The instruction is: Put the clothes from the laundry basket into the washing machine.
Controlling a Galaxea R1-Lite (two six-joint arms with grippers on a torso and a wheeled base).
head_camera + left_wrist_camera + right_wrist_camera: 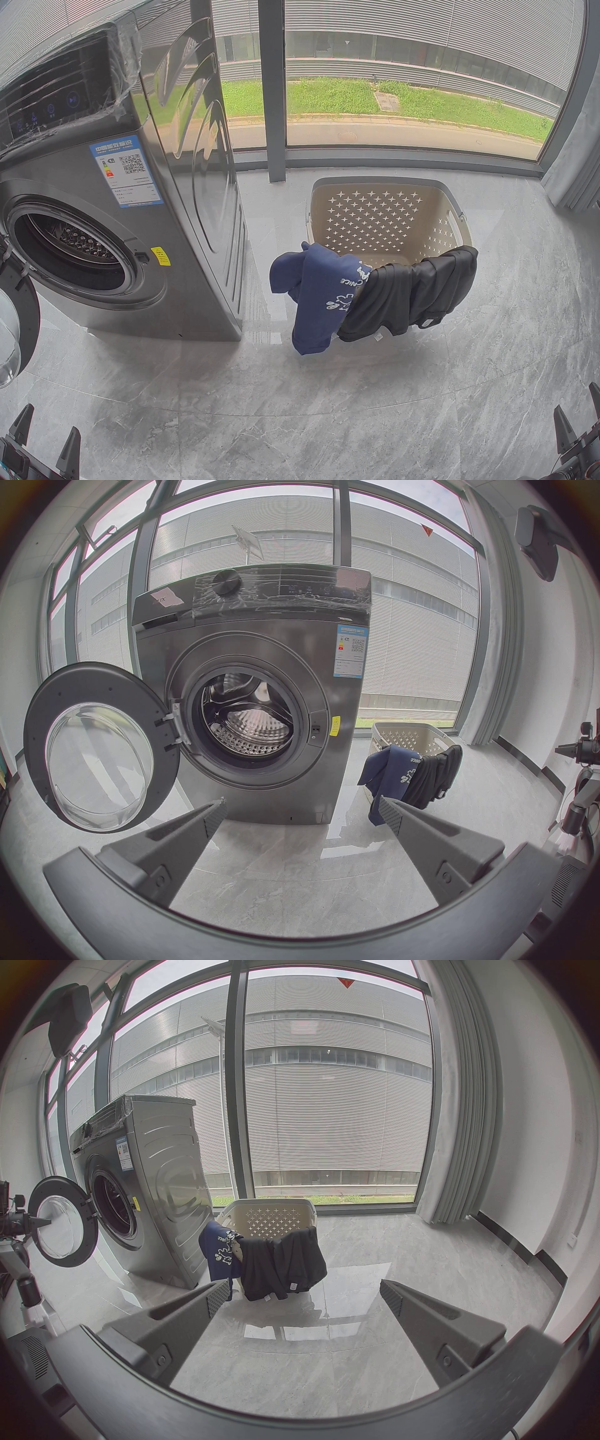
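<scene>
Clothes hung over the laundry basket's (387, 185) near rim: a blue garment (322, 294) touching a black garment (412, 287). The washing machine (181, 187) stood just beside the basket, its door (100, 749) swung wide. My left pincer (301, 804) and right pincer (304, 1285) hovered well short of the basket, both spread wide, gripping nothing.

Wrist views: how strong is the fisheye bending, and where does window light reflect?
Left wrist view: strong fisheye, window frames bow, corners go dark; a bright reflection lies on the floor by the washing machine. Right wrist view: same bending; daylight mirrors on the floor before the laundry basket. Head view: milder curve; plastic film on the machine's top glints, its side shows curved reflections.
</scene>
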